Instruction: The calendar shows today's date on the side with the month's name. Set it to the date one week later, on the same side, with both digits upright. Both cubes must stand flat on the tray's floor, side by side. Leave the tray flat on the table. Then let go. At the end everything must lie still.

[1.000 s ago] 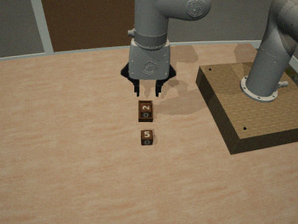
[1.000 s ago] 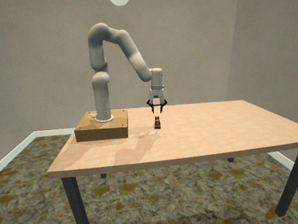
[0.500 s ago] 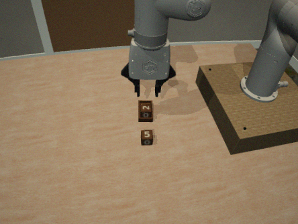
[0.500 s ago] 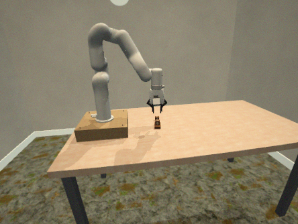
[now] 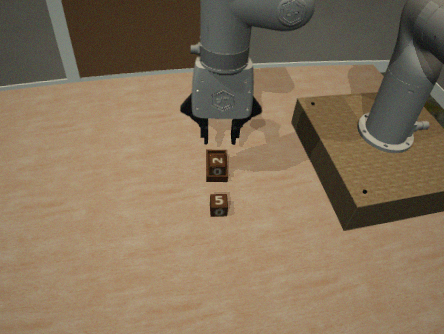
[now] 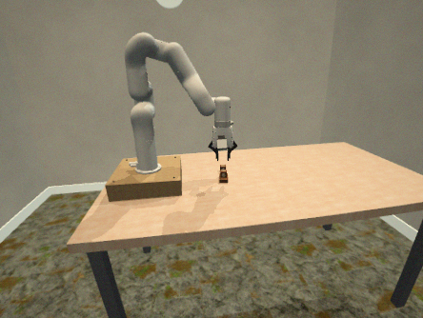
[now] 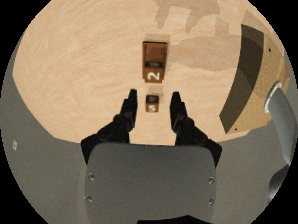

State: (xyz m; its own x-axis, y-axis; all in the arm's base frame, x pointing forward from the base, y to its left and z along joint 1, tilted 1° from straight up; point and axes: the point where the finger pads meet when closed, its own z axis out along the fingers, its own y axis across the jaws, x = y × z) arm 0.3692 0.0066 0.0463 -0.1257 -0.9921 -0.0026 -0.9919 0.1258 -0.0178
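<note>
The tray (image 5: 208,178) (image 7: 144,50) stands flat on the table. One brown cube (image 5: 217,161) (image 7: 153,76) stands in its end nearer the top camera, with a sideways 2 on top and a 0 facing that camera. The tray's other end is empty. Another cube (image 5: 219,205) (image 7: 152,107) stands loose on the table, apart from the tray towards the top camera, with a 5 on top and a 0 facing that camera. My gripper (image 5: 220,142) (image 6: 223,159) (image 7: 154,98) is about half open and empty, well above both. No month's name is readable.
The wooden base block (image 5: 330,165) (image 6: 148,189) (image 7: 243,75) carrying the arm stands to the right of the tray in the top view. The table (image 5: 100,225) (image 6: 305,190) reaches beyond the cubes. Arm shadows lie beside and behind the tray.
</note>
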